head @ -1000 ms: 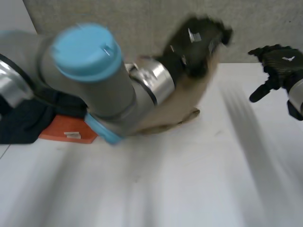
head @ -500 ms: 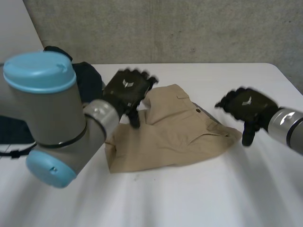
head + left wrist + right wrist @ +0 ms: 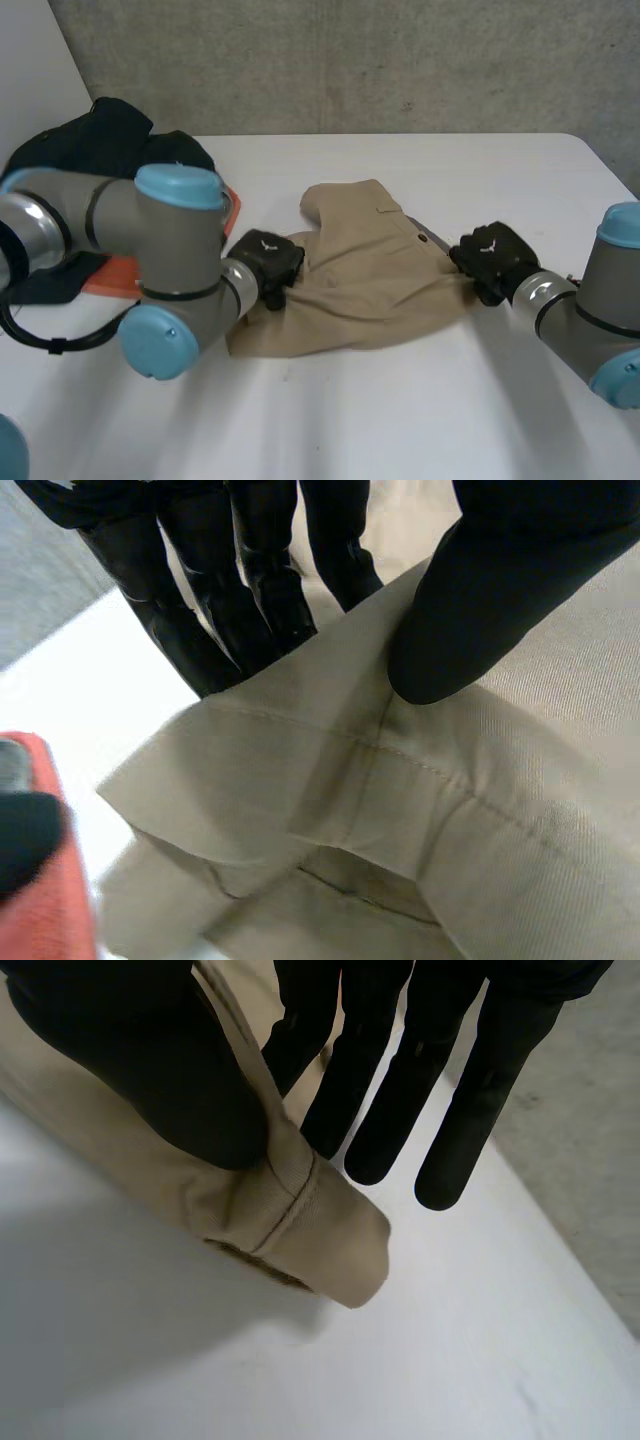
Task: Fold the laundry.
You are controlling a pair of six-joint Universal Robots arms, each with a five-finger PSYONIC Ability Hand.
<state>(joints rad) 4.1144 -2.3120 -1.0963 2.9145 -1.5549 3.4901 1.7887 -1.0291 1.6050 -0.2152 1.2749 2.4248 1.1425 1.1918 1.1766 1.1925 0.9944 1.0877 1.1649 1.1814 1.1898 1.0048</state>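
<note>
**We grip a crumpled tan twill garment [image 3: 370,285] at both ends on the white table [image 3: 400,420].**
Our left hand [image 3: 266,262] pinches one end's hem, thumb above and fingers beneath. Our right hand [image 3: 492,258] pinches the opposite end under its thumb, with some fingers reaching past the edge. Both holds look shallow to us. A sharp pull apart could slip the cloth free or leave it bunched.

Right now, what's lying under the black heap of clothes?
A flat orange-red item pokes out beneath the black heap of clothes; the heap and the left arm hide the rest.
</note>
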